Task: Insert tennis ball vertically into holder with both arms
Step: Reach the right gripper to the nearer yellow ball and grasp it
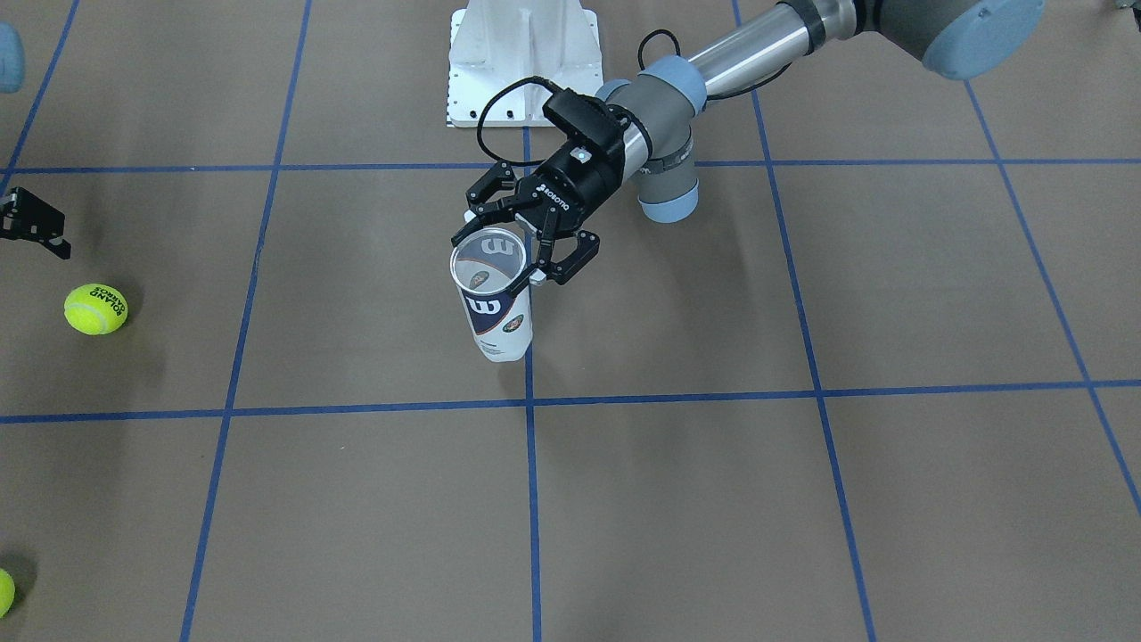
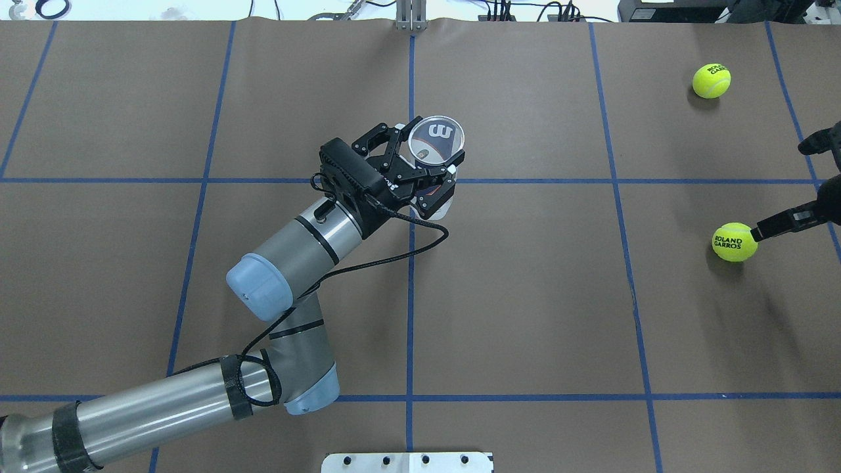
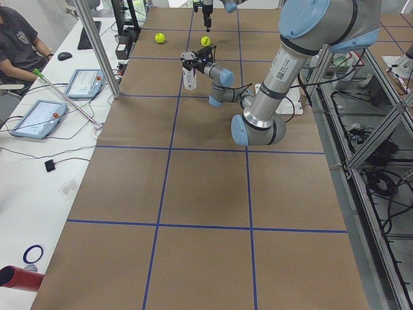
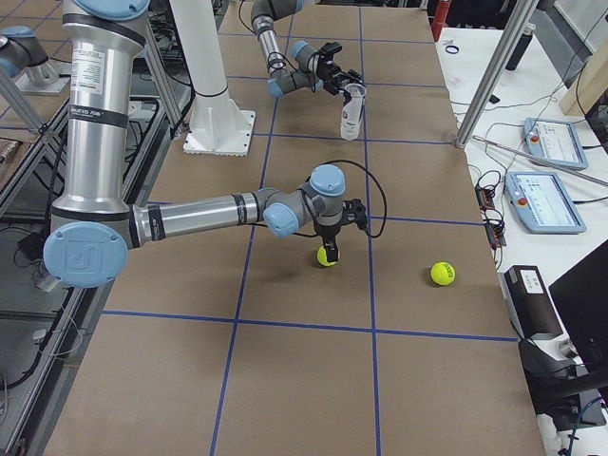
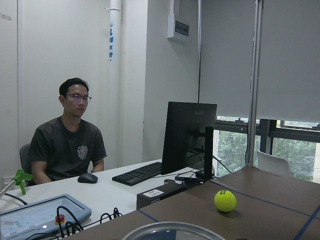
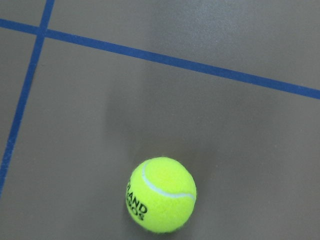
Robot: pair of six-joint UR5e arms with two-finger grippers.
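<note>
The holder (image 1: 496, 308), a clear can with a navy and white "W" label, is held upright above mid-table with its open mouth up. My left gripper (image 1: 521, 242) is shut on it just below the rim; the same shows in the overhead view, holder (image 2: 436, 139) and gripper (image 2: 420, 174). The can's rim (image 5: 172, 231) shows at the bottom of the left wrist view. A yellow-green tennis ball (image 2: 734, 242) lies on the table at my far right. My right gripper (image 2: 777, 190) is open and points down beside it, with its fingertips still above the ball. The ball (image 6: 161, 195) shows in the right wrist view.
A second tennis ball (image 2: 711, 80) lies farther out on my right, also in the front view (image 1: 3, 593). The white pedestal base (image 1: 524, 62) stands at the robot's side. An operator (image 5: 67, 145) sits at a desk with tablets (image 3: 84, 82) beyond the table's far edge.
</note>
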